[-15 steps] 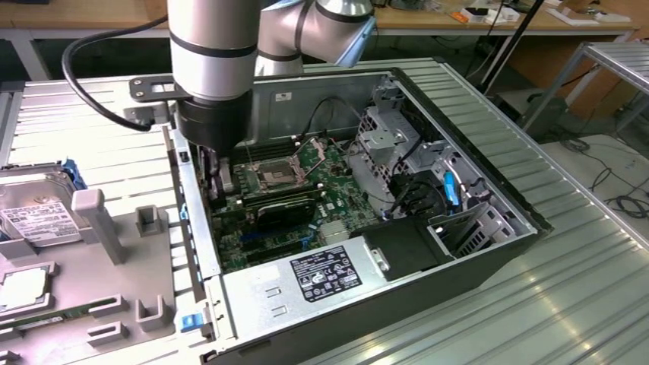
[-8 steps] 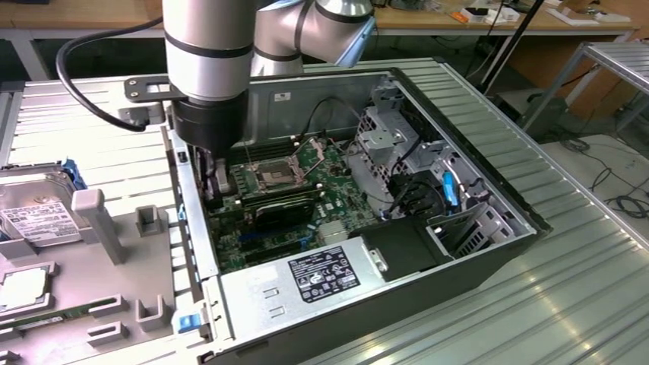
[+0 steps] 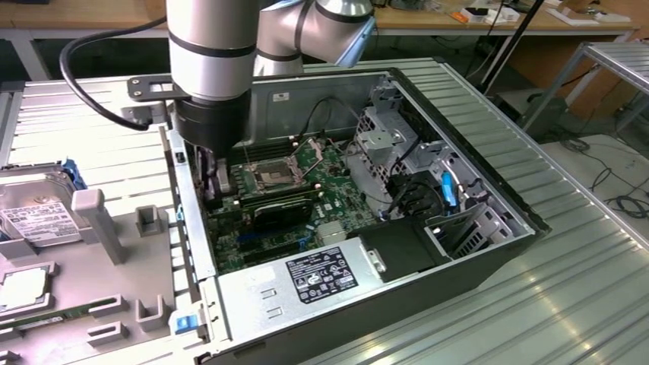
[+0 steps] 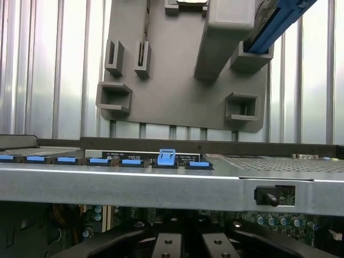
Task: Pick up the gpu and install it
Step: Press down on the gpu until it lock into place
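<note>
Inside the open case [image 3: 476, 251], the gripper [image 3: 209, 186] stood closed just beside the gpu [image 3: 280, 214], which sat on edge over the motherboard [image 3: 340, 182] (any pinch on it was unclear). Seating it well probably meant pressing straight down, card square to its slot.

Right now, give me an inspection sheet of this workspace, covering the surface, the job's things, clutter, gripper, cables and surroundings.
Surface: ribbed metal table, with a grey parts tray at the exterior view's left.
Job's things: open computer case lying on its side; a dark card sits on the green board below the gripper.
Clutter: hard drive on the tray.
Gripper: gripper shut, lowered inside the case by its rear wall.
Cables: black cable looping off the arm; black wires inside the case.
Surroundings: wooden bench behind.
</note>
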